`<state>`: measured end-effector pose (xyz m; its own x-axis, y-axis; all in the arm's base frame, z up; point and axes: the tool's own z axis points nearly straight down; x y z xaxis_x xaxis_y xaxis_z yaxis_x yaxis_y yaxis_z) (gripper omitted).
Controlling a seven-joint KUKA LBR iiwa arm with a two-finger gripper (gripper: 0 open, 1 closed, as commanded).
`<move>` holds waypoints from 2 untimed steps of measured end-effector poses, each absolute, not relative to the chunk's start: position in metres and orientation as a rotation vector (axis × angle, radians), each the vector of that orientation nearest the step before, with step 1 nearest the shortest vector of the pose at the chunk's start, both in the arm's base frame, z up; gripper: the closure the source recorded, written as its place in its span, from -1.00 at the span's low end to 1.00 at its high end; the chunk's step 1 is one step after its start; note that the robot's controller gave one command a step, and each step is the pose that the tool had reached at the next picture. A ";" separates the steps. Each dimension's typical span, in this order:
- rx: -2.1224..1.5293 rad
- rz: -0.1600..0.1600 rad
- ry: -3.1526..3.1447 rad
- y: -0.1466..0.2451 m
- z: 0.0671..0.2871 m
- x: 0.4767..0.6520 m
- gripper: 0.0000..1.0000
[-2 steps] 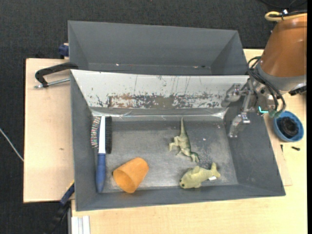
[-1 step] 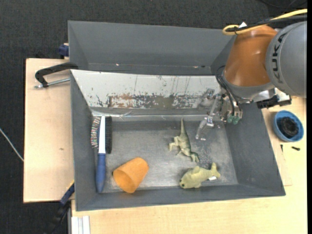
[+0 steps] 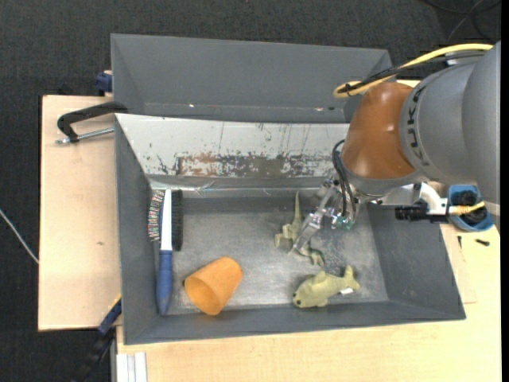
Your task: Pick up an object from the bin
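Your bin's contents, listed from the arm outward.

**Arm.** It enters from the right. An orange cover [image 3: 380, 138] sits above the bin's right side, with a grey link [image 3: 461, 102] behind it and a yellow cable over the top.

**Jaws.** They hang low over the floor of the bin [image 3: 131, 245], right of centre and nearer the back wall than the front. They point down and left. You cannot tell how far open they are, nor whether anything is between them.

**Figure** [image 3: 291, 234]. A small, limp olive thing with thin limbs, lying on the floor right of centre. The tip of the jaws overlaps its right side. This is the thing nearest the jaws.

**Plush** [image 3: 322, 288]. A larger, rounded olive soft toy near the front wall, right of centre. It lies just in front of the figure and apart from the jaws.

**Cup** [image 3: 213, 286]. Orange and tapered, lying on its side near the front wall, left of centre. It is well apart from the jaws.

**Brush** [image 3: 165, 249]. It has a blue handle and a white head with bristles. It lies along the left wall, head toward the back and handle toward the front, just beside the cup.
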<state>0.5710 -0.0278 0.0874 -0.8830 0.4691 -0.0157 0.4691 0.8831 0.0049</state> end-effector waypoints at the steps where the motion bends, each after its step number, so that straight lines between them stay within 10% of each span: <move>1: 0.754 0.007 3.062 -0.023 0.087 0.566 1.00; 2: 0.823 0.007 3.017 -0.008 0.222 0.574 1.00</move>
<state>0.5741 -0.0084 0.2225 -0.8612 0.5080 -0.0126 0.5080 0.8613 0.0084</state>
